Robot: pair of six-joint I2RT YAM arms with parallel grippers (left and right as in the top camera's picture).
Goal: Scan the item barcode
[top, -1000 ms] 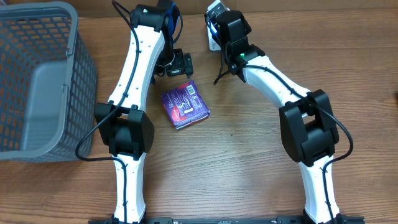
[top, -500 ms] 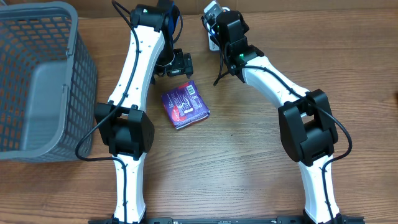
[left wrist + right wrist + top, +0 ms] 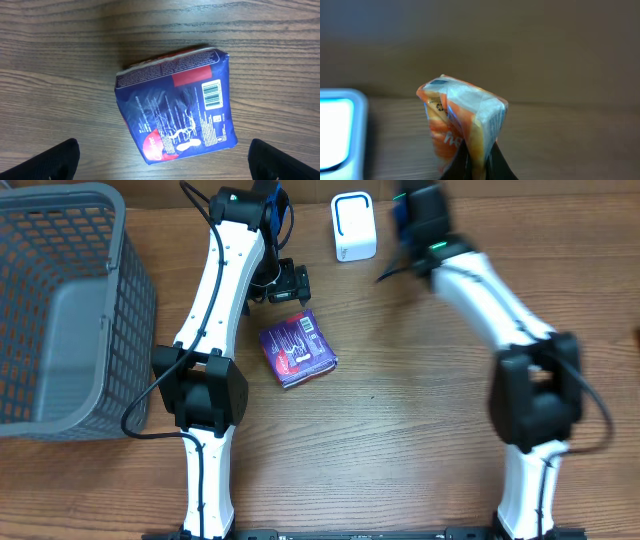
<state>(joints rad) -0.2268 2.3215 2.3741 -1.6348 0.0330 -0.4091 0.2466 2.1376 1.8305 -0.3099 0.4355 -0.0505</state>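
Note:
A blue and red packet (image 3: pixel 298 348) lies flat on the wooden table, and its white barcode (image 3: pixel 212 95) faces up in the left wrist view. My left gripper (image 3: pixel 285 283) hangs open just behind that packet (image 3: pixel 175 107), with the black fingertips (image 3: pixel 57 160) spread wide on either side and touching nothing. My right gripper (image 3: pixel 480 167) is shut on a crinkled orange and white packet (image 3: pixel 462 120), pinched at its lower edge. In the overhead view this gripper (image 3: pixel 418 215) is blurred, to the right of the white scanner (image 3: pixel 353 227). The scanner (image 3: pixel 335 132) shows at the left edge of the right wrist view.
A grey mesh basket (image 3: pixel 60 310) fills the left end of the table. The scanner stands at the back edge between the two arms. Bare wood (image 3: pixel 400 410) lies in front of the blue packet and between the arm bases.
My right arm has swung quickly to the right, away from above the scanner, which now shows in full. The left arm and the blue packet have not moved.

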